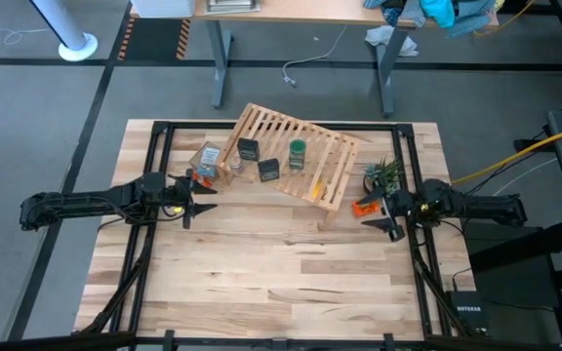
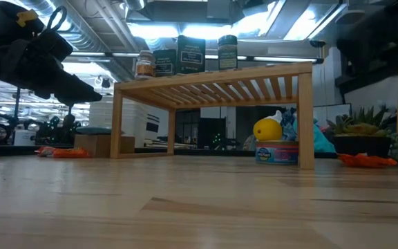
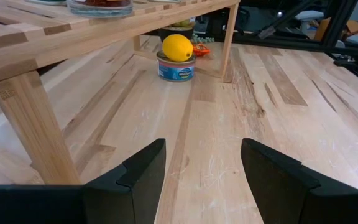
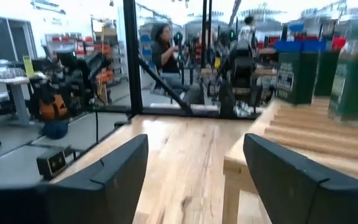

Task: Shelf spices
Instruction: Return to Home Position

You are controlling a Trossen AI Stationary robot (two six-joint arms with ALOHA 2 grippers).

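Note:
The light-wood slatted shelf [image 1: 291, 151] stands on its legs at the table's far middle. On its top stand the spices: a tiny clear glass jar [image 2: 144, 64], two dark squarish jars [image 2: 164, 62] [image 2: 191, 54] and a green round jar [image 2: 227, 52]. My left gripper [image 1: 196, 202] is open above the table, just left of the shelf's near left leg [image 3: 36, 124], holding nothing. My right gripper [image 1: 381, 216] is open to the right of the shelf, also holding nothing. Its wrist view shows the green jar [image 4: 356, 81] and a dark jar [image 4: 297, 74] on the shelf top.
Under the shelf a lemon [image 3: 178, 48] sits on a small can [image 3: 176, 68]. A tan box [image 1: 206, 159] and orange pieces [image 1: 200, 178] lie by the shelf's left end. More orange pieces [image 1: 367, 207] and a potted plant [image 1: 383, 175] lie near my right gripper. People show beyond the table.

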